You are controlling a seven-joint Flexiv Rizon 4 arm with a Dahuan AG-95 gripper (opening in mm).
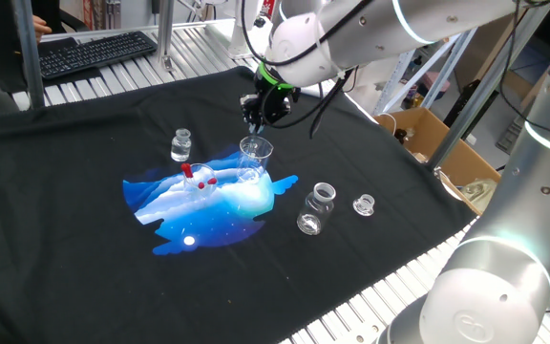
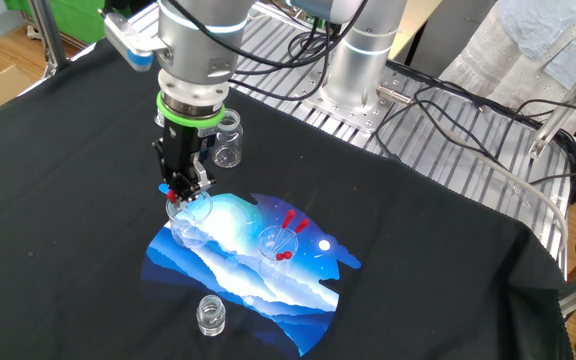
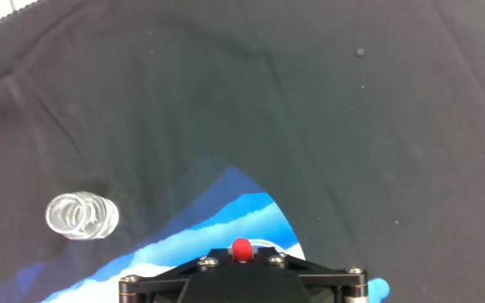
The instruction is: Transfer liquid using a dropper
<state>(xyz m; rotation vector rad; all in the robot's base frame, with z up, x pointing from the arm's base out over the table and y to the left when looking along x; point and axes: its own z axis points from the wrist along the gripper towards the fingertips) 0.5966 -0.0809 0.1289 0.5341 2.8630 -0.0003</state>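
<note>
One black cloth (image 1: 84,134) with a blue print (image 2: 258,270) covers the table; gripper (image 2: 180,190) pinches the dropper (image 3: 242,247)

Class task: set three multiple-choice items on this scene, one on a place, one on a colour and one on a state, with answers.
1. The gripper hangs over: A the keyboard; B the clear beaker; C a cardboard box.
2. The dropper has a bulb coloured: A red; B green; C yellow.
3. The gripper is: A wide open, empty; B shut on the dropper; C out of view.
Answers: B, the beaker stands right below the fingers; A, the hand view shows a red bulb; B, the bulb sits clamped at the fingers.
</note>
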